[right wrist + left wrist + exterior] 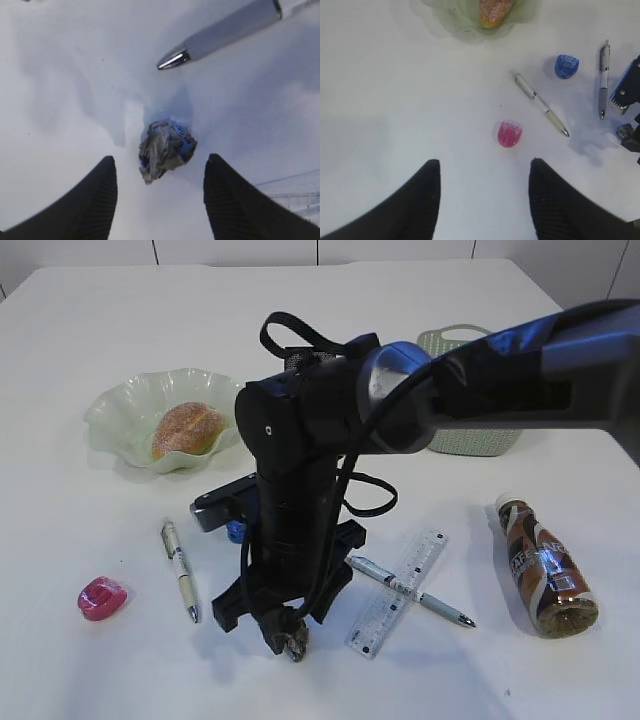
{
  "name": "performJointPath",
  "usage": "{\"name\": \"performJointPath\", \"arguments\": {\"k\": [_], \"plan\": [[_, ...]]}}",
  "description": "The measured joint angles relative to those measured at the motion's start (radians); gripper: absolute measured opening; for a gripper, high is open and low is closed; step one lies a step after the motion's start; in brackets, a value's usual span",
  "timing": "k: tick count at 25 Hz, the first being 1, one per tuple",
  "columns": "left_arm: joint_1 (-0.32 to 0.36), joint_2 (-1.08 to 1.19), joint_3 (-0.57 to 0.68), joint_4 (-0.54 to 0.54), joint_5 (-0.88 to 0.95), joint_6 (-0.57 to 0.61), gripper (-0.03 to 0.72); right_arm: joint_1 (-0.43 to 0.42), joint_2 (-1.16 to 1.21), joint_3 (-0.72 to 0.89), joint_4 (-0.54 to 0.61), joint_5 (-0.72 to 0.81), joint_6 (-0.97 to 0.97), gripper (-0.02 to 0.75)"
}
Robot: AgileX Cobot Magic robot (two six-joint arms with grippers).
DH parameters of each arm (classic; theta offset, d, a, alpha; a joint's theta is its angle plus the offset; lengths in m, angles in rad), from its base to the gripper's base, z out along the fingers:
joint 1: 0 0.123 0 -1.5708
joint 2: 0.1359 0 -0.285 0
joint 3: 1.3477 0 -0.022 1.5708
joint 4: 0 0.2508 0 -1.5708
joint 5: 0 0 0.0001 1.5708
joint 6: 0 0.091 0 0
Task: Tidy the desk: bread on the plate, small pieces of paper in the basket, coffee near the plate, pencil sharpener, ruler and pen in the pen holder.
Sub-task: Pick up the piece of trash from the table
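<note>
A crumpled paper scrap (165,150) lies on the white bench (100,670) at the front edge of the scene, between the spread fingers of the right end effector (160,200), which hangs just over it without touching. A pen tip (172,60) points in from just beyond the scrap. The left end effector (485,200) is also spread apart and empty, held high off to the side, with a pink pencil sharpener (509,134) in its camera's view.

The pale green plate (115,420) with the wavy rim holds the bread (187,430), which sits inside it. The sage-green basket (480,440) stands at the back right, mostly hidden behind the right arm; what is in it cannot be seen.

On the bench lie a light-coloured pen (180,570) at the left, a blue sharpener (566,66), a second pen (410,592) crossing over the clear ruler (397,592), and the coffee bottle (543,565) on its side at the right, well apart from the plate.
</note>
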Motion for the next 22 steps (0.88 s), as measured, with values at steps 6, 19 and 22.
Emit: {"name": "performJointPath", "arguments": {"k": [6, 19, 22], "plan": [[0.000, 0.000, 0.000, 0.000, 0.000, 0.000, 0.394, 0.000, 0.005, 0.000, -0.002, -0.027, 0.002, 0.440], [0.000, 0.000, 0.000, 0.000, 0.000, 0.000, 0.394, 0.000, 0.012, 0.000, -0.033, -0.032, 0.002, 0.440], [0.000, 0.000, 0.000, 0.000, 0.000, 0.000, 0.394, 0.000, 0.015, 0.000, -0.035, -0.032, 0.002, 0.440]]}}
